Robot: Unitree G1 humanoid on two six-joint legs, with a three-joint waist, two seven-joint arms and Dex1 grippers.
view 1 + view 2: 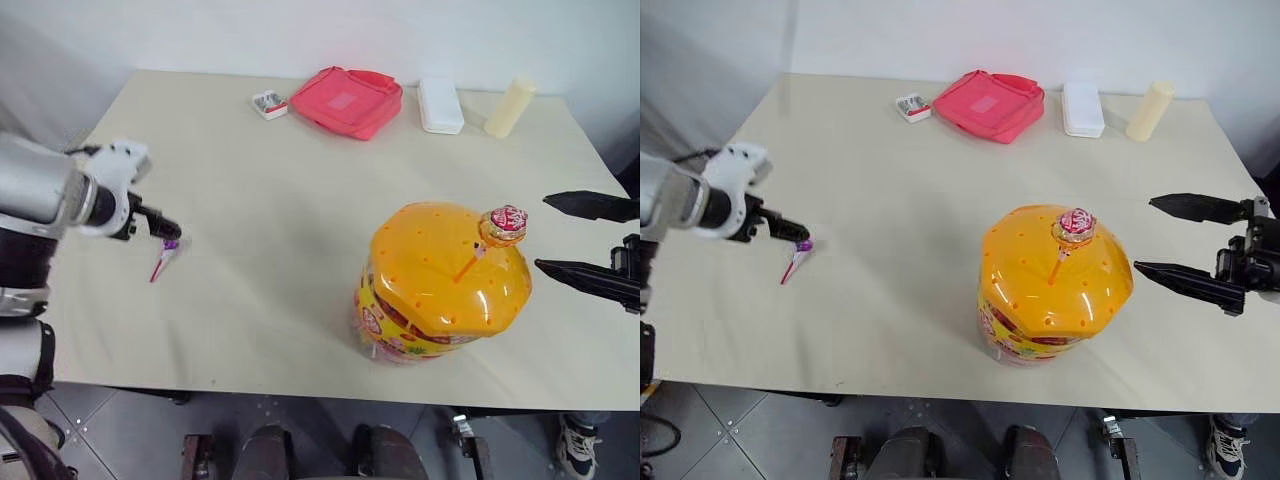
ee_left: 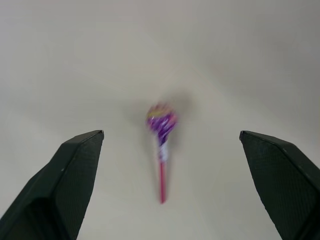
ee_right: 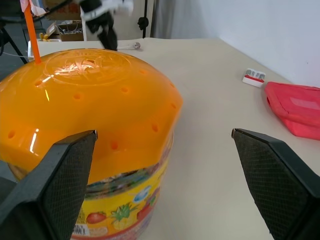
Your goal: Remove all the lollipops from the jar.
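Step in hand: you are setting the purple lollipop [image 2: 161, 122] down on the desk [image 1: 300, 220], out at your left, well apart from the jar [image 1: 440, 285].
Left fingers: the left gripper [image 2: 170, 142] is spread wide with nothing between its tips; the purple lollipop lies on the desk just below them, stick pointing back toward you.
Do it well: lift the left arm straight up and clear before you swing it, so a fingertip does not catch the stick and roll the sweet toward the desk edge.
Still in the jar: 1 lollipop [image 1: 505, 224] with a red-patterned wrapper stands in a hole of the orange lid [image 1: 445, 270], its orange stick leaning, on the side nearest your right arm.
Right fingers: the right gripper [image 1: 590, 240] is wide open and empty, level, just beside the lid.
Next reach: I judge the right arm is the handier one; close on the stick below the wrapper and draw it out along its lean, not sideways, so the jar does not tip.
Third lollipop: I cannot tell where it is.
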